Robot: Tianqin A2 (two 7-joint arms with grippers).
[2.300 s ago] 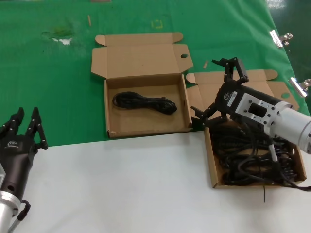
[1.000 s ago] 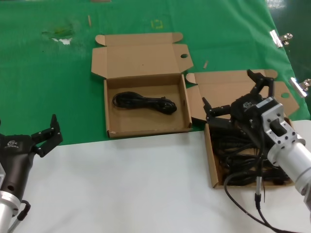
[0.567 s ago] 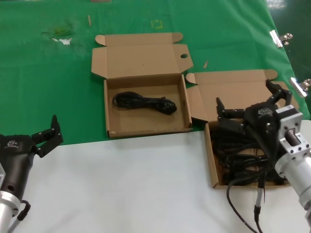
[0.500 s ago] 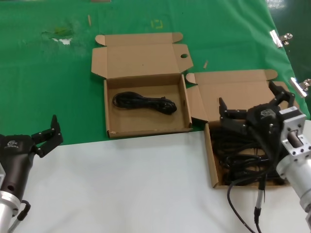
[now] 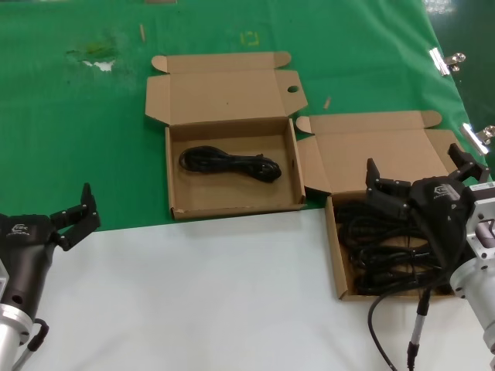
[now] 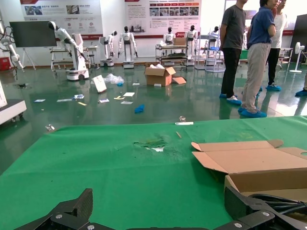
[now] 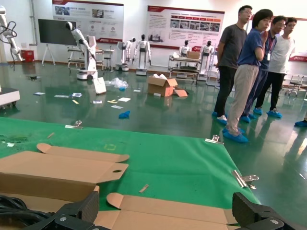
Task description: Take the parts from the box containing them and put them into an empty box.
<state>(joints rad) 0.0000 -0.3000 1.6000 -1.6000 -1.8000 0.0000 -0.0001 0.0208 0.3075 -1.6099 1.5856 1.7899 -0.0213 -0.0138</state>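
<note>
The box containing the parts [image 5: 334,255] lies at the right with its lid [image 5: 379,151] flat behind it, and several black cords [image 5: 379,251] are tangled inside. My right gripper [image 5: 418,176] hangs open just above those cords with nothing between its fingers. In the right wrist view the right gripper [image 7: 165,211] spans that lid [image 7: 192,211]. The other box [image 5: 232,207] in the middle holds one coiled cord [image 5: 230,164]. My left gripper [image 5: 54,220] waits open at the near left, away from both boxes. In the left wrist view the left gripper [image 6: 160,211] faces green cloth.
Green cloth [image 5: 77,116] covers the far half of the table and a white surface [image 5: 193,294] the near half. Metal clips [image 5: 445,60] sit on the cloth's right edge. People [image 7: 244,72] stand beyond the table.
My right gripper has moved rightward and nearer, from the right box's left rear corner to above its cords, staying open. The left gripper opened its fingers wide early on, then stayed still.
</note>
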